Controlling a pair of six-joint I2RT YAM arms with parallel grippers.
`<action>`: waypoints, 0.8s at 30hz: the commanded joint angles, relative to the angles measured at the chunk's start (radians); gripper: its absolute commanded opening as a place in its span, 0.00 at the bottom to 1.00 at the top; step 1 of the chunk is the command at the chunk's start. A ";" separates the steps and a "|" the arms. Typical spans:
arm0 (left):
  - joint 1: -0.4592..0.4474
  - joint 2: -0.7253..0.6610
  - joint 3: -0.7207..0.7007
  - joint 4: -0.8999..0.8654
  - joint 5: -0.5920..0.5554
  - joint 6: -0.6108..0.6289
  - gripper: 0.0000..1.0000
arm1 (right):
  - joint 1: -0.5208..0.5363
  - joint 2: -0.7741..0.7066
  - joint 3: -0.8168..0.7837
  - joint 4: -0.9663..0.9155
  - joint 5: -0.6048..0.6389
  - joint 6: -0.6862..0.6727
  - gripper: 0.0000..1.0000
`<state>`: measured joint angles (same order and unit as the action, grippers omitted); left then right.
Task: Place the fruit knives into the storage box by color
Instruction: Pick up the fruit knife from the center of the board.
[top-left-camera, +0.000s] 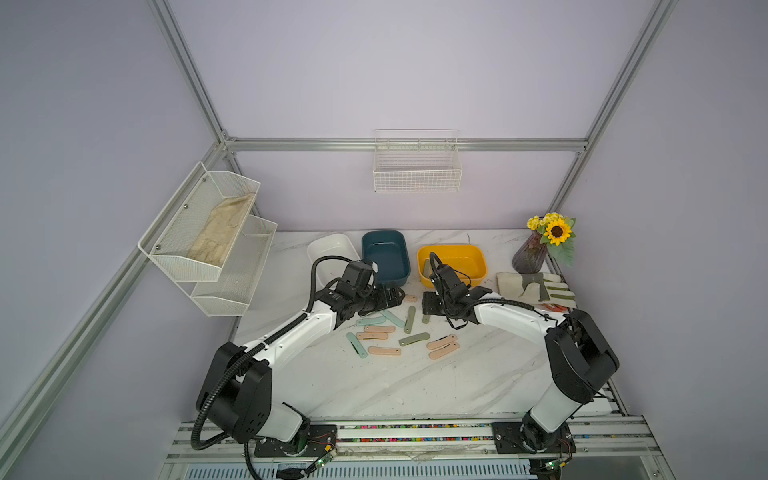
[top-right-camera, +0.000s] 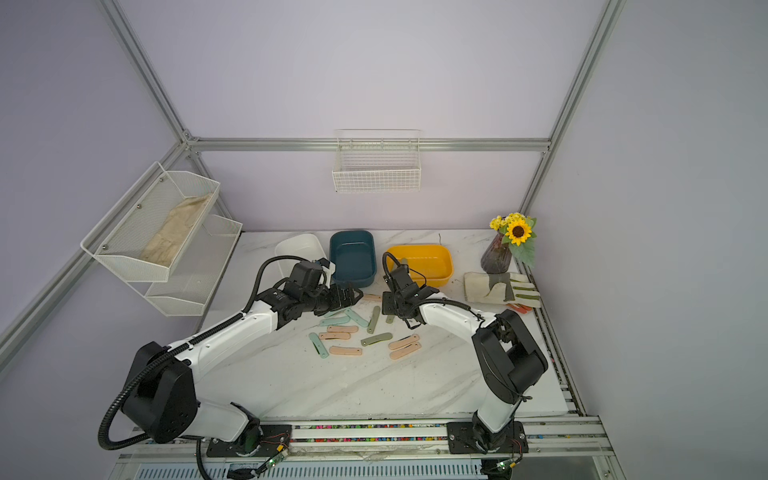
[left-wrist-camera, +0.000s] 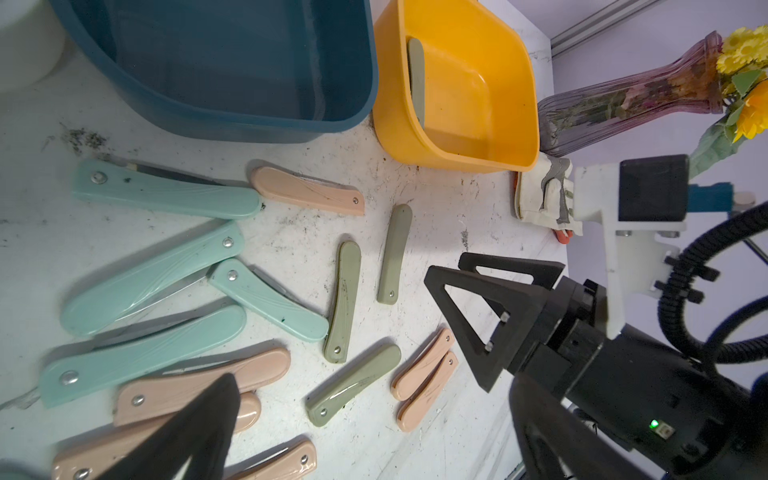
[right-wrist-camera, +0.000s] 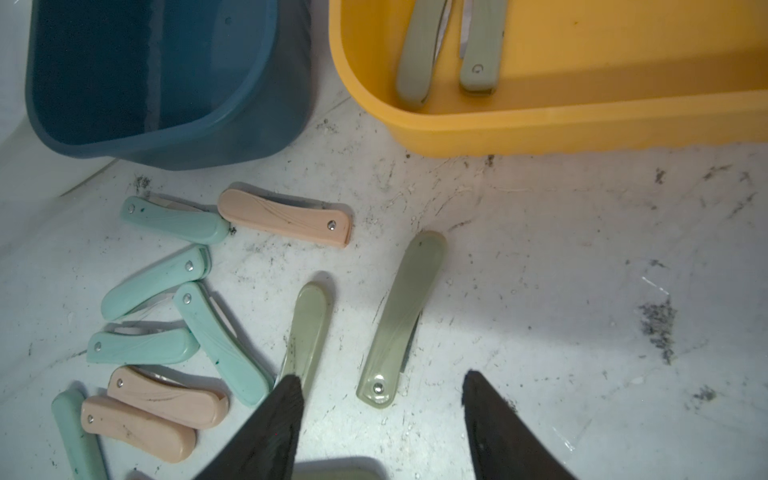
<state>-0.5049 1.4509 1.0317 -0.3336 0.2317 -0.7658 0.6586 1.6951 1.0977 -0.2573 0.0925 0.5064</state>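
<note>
Right gripper (right-wrist-camera: 382, 374), jaws apart and empty, hovers over a tabletop olive knife (right-wrist-camera: 401, 316); left gripper (top-left-camera: 400, 294) gapes wide, empty; yellow box (right-wrist-camera: 540, 120) holds 2 olive knives (right-wrist-camera: 419, 50).

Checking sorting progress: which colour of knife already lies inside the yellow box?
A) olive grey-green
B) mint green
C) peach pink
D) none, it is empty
A: the right wrist view shows two olive grey-green knives lying side by side inside the yellow box, and no other colour in it.
</note>
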 joint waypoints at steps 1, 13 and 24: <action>0.003 -0.027 -0.039 0.044 0.004 -0.004 1.00 | 0.019 0.050 0.032 0.011 0.046 0.030 0.70; 0.005 -0.062 -0.039 0.047 0.004 -0.006 1.00 | 0.029 0.178 0.088 0.001 0.115 0.032 0.66; 0.006 -0.057 -0.037 0.051 0.010 -0.010 1.00 | 0.036 0.235 0.089 -0.011 0.172 0.020 0.58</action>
<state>-0.5041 1.4208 1.0317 -0.3099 0.2321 -0.7673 0.6868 1.9152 1.1713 -0.2508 0.2222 0.5194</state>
